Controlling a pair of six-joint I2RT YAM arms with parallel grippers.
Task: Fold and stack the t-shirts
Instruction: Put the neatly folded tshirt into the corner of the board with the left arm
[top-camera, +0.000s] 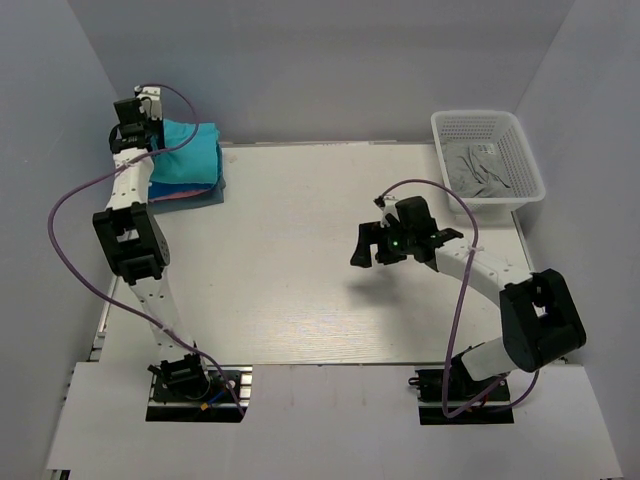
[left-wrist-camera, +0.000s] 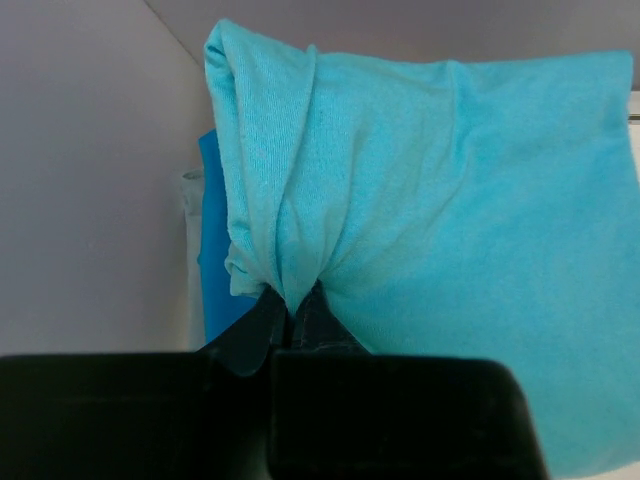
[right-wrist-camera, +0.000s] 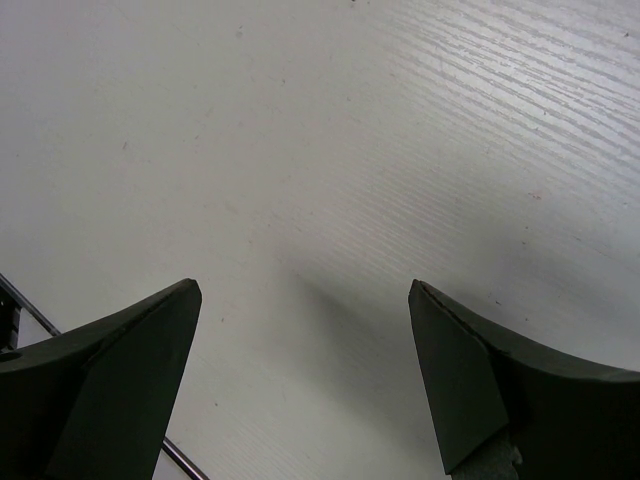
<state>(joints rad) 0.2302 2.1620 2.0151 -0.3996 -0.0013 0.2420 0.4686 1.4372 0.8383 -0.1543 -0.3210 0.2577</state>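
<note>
My left end effector (left-wrist-camera: 292, 318) is pressed together on a pinch of the turquoise t-shirt (left-wrist-camera: 430, 200), the cloth gathering into folds right at the tips. That shirt lies on top of the pile in the far left corner of the worktop (top-camera: 300, 280), with a deeper blue t-shirt (left-wrist-camera: 215, 260) peeking out below it and a pink t-shirt (top-camera: 168, 192) showing at the pile's near edge. Over on the other side, my right end effector (right-wrist-camera: 305, 290) hangs spread wide above bare worktop (nothing between the fingers). A clear plastic bag lies crumpled in the white lattice basket (top-camera: 530, 170) at the far right.
</note>
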